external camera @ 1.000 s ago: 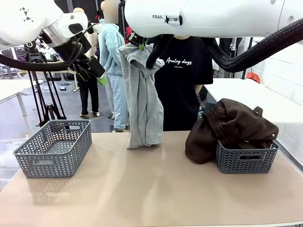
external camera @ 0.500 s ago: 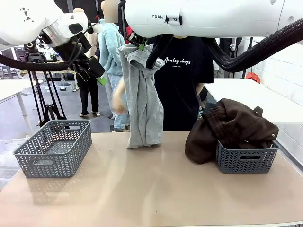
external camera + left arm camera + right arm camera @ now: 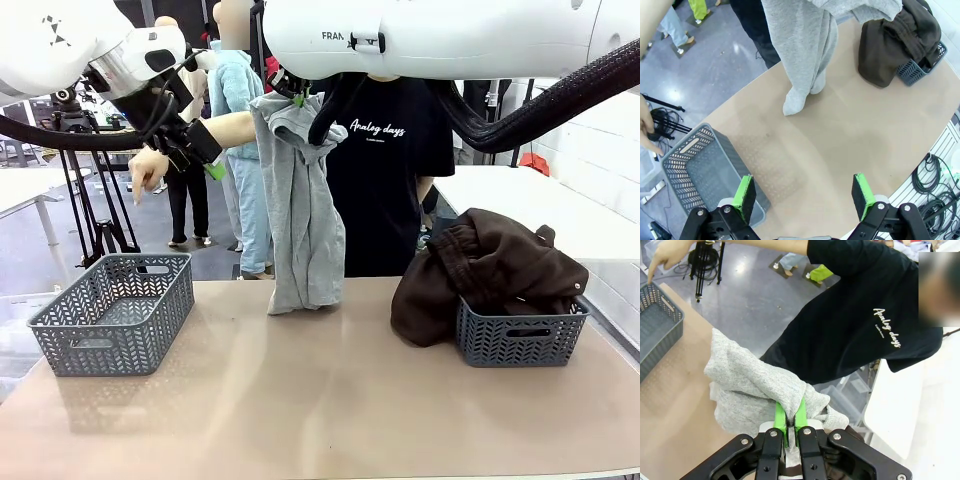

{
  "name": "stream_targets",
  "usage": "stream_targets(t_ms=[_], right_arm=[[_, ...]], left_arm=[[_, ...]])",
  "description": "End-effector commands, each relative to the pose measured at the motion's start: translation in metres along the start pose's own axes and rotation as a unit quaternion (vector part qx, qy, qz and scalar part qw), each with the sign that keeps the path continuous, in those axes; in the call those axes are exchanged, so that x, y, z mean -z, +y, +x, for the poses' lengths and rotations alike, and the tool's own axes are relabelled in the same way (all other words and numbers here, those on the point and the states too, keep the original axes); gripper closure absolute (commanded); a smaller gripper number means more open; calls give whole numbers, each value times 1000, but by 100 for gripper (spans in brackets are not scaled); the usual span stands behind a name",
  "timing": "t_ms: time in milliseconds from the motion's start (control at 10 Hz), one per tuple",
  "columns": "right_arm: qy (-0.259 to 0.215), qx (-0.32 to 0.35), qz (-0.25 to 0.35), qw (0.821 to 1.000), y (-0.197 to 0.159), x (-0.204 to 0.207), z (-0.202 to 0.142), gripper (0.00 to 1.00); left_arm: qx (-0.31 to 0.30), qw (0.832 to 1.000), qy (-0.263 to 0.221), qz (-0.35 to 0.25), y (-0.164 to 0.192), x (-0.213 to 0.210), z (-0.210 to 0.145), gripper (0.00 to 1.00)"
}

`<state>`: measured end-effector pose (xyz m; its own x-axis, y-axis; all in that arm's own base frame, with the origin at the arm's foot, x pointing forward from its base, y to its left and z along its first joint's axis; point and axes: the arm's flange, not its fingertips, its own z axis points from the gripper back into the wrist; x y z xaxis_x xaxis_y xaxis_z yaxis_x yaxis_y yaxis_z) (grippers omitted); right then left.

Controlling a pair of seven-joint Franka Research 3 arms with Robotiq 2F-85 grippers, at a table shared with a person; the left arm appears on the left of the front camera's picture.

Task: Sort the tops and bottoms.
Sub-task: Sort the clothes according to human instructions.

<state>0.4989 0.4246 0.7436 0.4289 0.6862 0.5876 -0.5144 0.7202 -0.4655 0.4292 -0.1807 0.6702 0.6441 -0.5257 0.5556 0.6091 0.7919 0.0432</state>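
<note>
Partly done: bottoms (image 3: 488,268) heaping over right-edge basket (image 3: 520,335); right gripper (image 3: 789,424) pinching grey top (image 3: 300,210) aloft; left gripper (image 3: 803,196) hanging spread; person's hand (image 3: 148,168) pointing toward left-edge basket (image 3: 113,312).

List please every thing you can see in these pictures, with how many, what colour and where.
Long-sleeved top: one, light grey, hanging from the right tool, its hem touching the table.
Trousers: dark brown, heaped in and over the right basket; how many garments I cannot tell.
Baskets: two, grey mesh; left basket holds nothing, right basket holds the trousers.
Table: one, beige.
Person's hand: one, pointing down above the left basket.
Left tool: open, high above the table.
Right tool: shut on the top.
</note>
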Motion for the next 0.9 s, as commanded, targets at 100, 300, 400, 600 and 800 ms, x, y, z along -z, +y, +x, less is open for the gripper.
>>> stream_targets(t_ms=[100,300,400,600,800], right_arm=[[-1,-2,9,1000,-2,-1,0,100],[-1,-2,9,1000,-2,-1,0,100],[-1,-2,9,1000,-2,-1,0,100],[-1,-2,9,1000,-2,-1,0,100],[-1,-2,9,1000,-2,-1,0,100]], left_arm=[[-1,1000,-4,2,1,-1,-1,0],[-1,1000,-4,2,1,-1,-1,0],[-1,1000,-4,2,1,-1,-1,0],[-1,1000,-4,2,1,-1,-1,0],[-1,1000,-4,2,1,-1,-1,0]])
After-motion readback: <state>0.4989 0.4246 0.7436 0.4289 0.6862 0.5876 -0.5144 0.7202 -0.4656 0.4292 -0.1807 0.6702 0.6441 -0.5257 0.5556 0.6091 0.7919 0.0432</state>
